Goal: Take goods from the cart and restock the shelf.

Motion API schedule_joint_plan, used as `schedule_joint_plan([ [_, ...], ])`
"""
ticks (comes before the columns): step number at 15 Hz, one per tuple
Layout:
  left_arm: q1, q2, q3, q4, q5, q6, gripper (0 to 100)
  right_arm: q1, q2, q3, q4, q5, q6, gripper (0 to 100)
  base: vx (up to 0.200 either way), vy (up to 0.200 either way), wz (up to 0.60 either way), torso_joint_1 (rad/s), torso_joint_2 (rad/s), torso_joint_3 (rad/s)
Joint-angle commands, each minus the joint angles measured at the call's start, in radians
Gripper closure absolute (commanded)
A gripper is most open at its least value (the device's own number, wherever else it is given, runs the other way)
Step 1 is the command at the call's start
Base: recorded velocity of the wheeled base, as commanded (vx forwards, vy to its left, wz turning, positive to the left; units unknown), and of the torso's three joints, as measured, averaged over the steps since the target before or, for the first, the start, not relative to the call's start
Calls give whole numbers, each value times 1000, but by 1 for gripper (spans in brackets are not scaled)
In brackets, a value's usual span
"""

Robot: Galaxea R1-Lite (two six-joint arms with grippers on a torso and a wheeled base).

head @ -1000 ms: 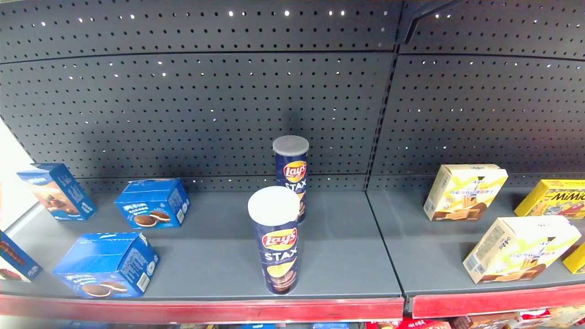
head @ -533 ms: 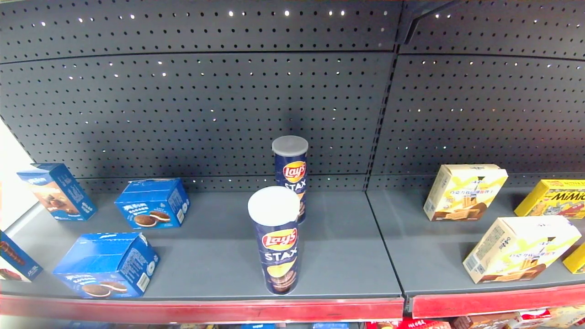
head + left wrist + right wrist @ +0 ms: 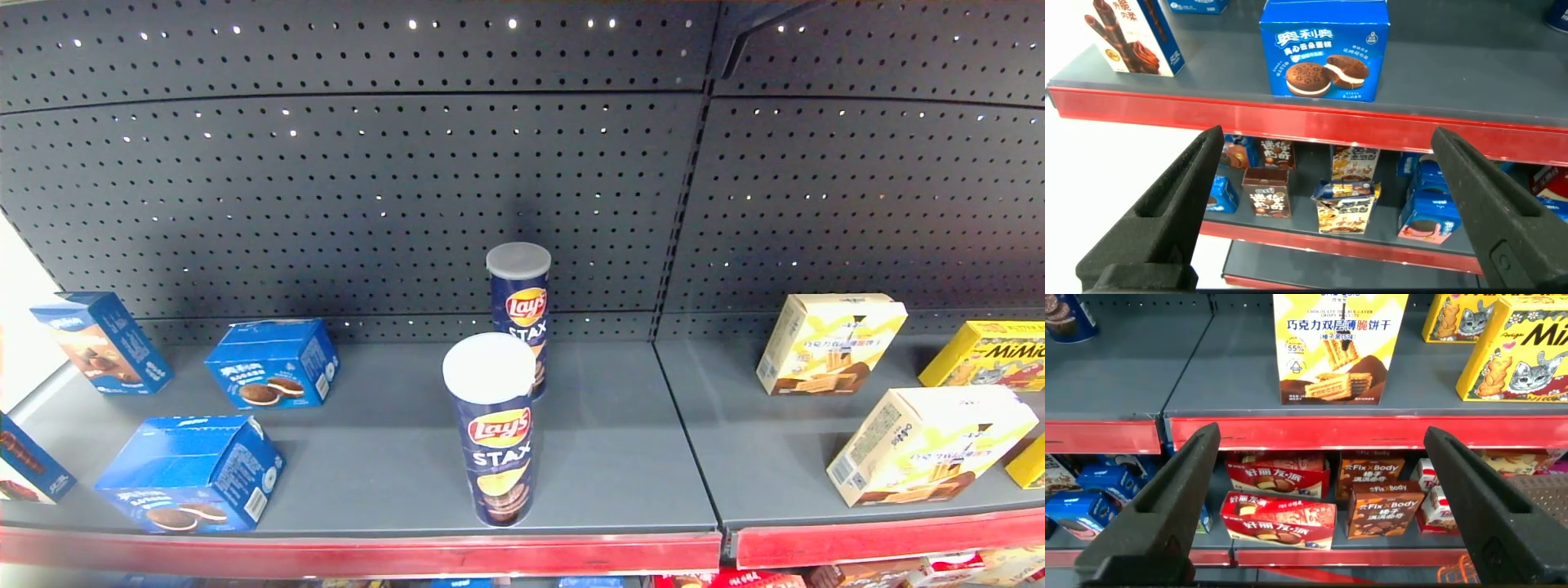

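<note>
Pegboard-backed shelf (image 3: 612, 441), both tools spread wide open.
Left tool (image 3: 1327, 139) faces the red shelf lip (image 3: 1127, 106) under a blue cookie box (image 3: 1324, 49); right tool (image 3: 1321, 434) faces the lip under a biscuit box (image 3: 1335, 347). Two chip cans stand upright mid-shelf: front can (image 3: 492, 429), rear can (image 3: 519, 314) near its 12 o'clock. Blue boxes (image 3: 272, 363) sit at 9 o'clock, yellow boxes (image 3: 829, 343) at 3.
</note>
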Motion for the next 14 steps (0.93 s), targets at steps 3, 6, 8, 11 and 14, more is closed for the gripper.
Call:
schedule_joint_plan([
  [3,1,2,0,0,0,0,0,0,1,0,-2,0,0,0,0,0,0,0,0,0],
  [6,1,2,0,0,-39,32,0,0,1,0,0,0,0,0,0,0,0,0,0,0],
  [8,1,2,0,0,-69,118,0,0,1,0,0,0,0,0,0,0,0,0,0,0],
  [11,-68,52,0,-9,-105,172,0,0,1,0,0,0,0,0,0,0,0,0,0,0],
  [14,-107,123,0,-15,-117,176,0,0,1,0,-2,0,0,0,0,0,0,0,0,0],
])
